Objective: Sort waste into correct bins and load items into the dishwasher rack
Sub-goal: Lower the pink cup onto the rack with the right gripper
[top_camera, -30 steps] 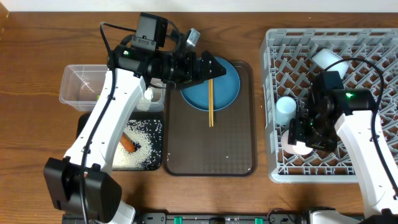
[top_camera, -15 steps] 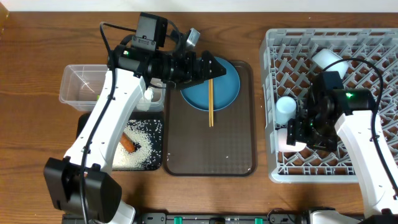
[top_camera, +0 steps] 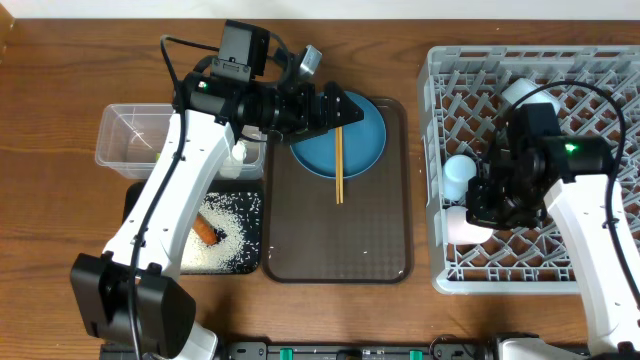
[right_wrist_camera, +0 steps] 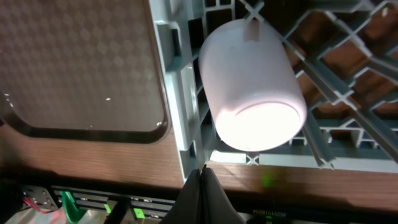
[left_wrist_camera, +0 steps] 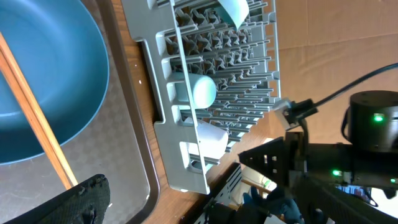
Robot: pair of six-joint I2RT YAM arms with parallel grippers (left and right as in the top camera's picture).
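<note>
The pinkish-white cup (right_wrist_camera: pixel 252 87) lies on its side in the dishwasher rack (top_camera: pixel 440 270), in the row against the wall that faces the brown serving tray (top_camera: pixel 330 240), with one smooth round end turned to the wrist camera. The right gripper (right_wrist_camera: pixel 202 177) is just beside it with the fingers pressed together and nothing between them, so I judge that this cup is set down. To finish the step well, lift that arm straight up and away. A sideways move could catch the grey pegs or roll the cup, because its glossy curved wall has little to stop it.

The light-blue cup (top_camera: pixel 458 175) lies near it in the same row, also smooth and round-ended, and the white bowl (top_camera: pixel 525 95) rests tilted at the far side. The rack is hard grey plastic, an open lattice with thin upright pegs.

The left gripper (top_camera: pixel 350 108) hangs over the blue plate (top_camera: pixel 365 140) with its fingers wide apart and holds nothing. The plate is round, shallow and shiny, so it can be slippery at the rim. The wooden chopsticks (top_camera: pixel 339 165) lie across it, thin, matte and straight, and reach onto the finely textured tray; take them near the middle so they do not swing
</note>
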